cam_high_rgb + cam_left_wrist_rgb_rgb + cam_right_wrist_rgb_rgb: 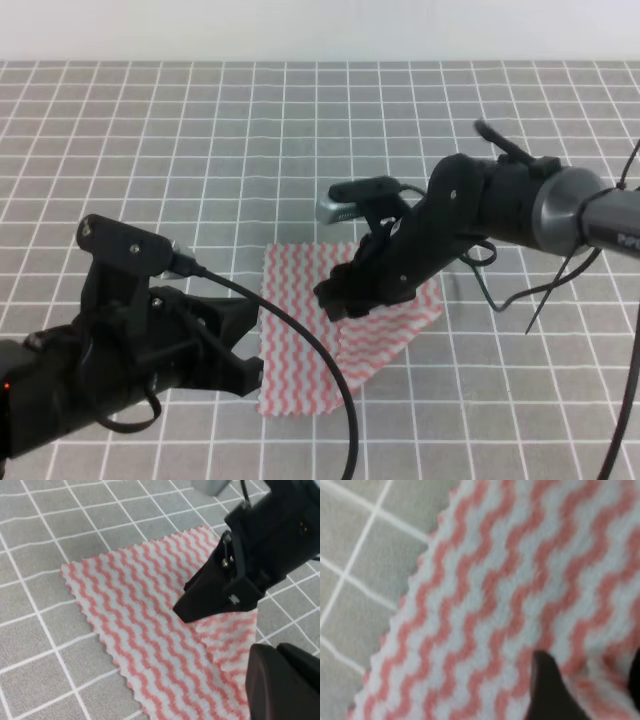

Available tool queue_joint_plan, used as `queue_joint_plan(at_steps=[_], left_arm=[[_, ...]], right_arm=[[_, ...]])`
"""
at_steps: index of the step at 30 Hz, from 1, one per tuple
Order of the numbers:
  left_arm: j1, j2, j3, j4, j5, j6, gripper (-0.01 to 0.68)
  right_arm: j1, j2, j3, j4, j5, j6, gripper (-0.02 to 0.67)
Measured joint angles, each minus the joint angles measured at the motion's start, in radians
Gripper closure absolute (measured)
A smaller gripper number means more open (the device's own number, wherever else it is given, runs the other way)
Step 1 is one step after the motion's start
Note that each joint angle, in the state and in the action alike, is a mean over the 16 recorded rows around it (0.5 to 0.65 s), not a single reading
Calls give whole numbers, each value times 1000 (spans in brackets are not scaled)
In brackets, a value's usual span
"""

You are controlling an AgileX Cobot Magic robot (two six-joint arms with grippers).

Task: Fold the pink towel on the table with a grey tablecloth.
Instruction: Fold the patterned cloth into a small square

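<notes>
The pink towel (300, 340) lies near the middle of the desk (200, 130), a grey cloth surface ruled with thin white grid lines. Its pink-and-white wavy stripes and pinked edges show clearly in the left wrist view (135, 625). Most of the towel is flat, but its right portion is doubled over: in the exterior high view a folded flap with a slanted edge sits on the right side, and the left wrist view shows a raised crease beside the right gripper.

The right gripper (340, 297) reaches across from the right and is down on the towel at that fold. In the left wrist view its dark fingers (215, 600) come together to a narrow wedge with towel fabric bunched at the tip, so it appears closed on the towel. The right wrist view is filled with blurred towel stripes (520, 580), with 2 dark fingertips (550, 690) at the bottom edge and fabric between them.

The left gripper (240, 365) sits low at the towel's left edge, near the front left corner. Only part of 1 dark finger (285, 685) shows in its own wrist view, so I cannot tell how far it is open or whether it has hold of anything.
</notes>
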Motion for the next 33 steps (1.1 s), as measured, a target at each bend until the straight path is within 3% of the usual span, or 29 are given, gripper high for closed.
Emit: queue_joint_plan(at_steps=[19, 33], left_arm=[[0, -1, 1, 1, -2, 3, 675], [0, 1, -1, -1, -4, 20, 675]], right_arm=[[13, 19, -68, -147, 175, 4, 378], [13, 16, -84, -181, 189, 46, 596]])
